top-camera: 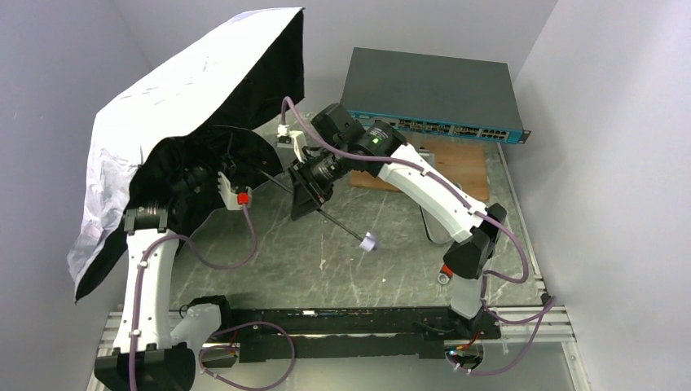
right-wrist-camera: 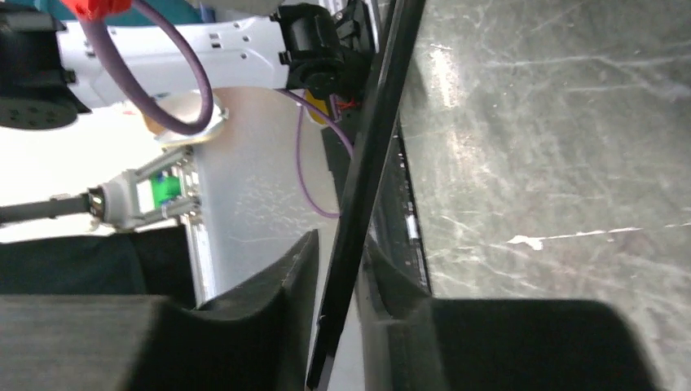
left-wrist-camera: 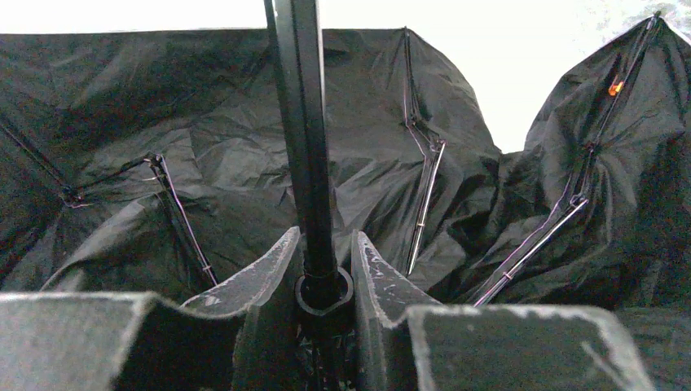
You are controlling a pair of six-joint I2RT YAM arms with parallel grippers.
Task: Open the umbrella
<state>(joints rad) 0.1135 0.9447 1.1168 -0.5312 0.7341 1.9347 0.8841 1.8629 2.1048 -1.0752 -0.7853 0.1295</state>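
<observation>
While canopy sits half spread, umbrella (top-camera: 187,90) fills upper left of top view, silvery face up, black face under. Shaft (top-camera: 338,226) slants down to handle (top-camera: 369,242) at centre. Left end effector (left-wrist-camera: 324,240) clamped on shaft under canopy; right end effector (right-wrist-camera: 341,243) pinched on shaft mid-length. Step: spreading canopy. Next, likely: left slides up shaft, right bracing, till ribs lock. Faint canopy marks unreadable.

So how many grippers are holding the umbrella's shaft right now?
2. The left gripper grips the shaft inside the black canopy; the right gripper grips it further down, between canopy and pale handle.
</observation>
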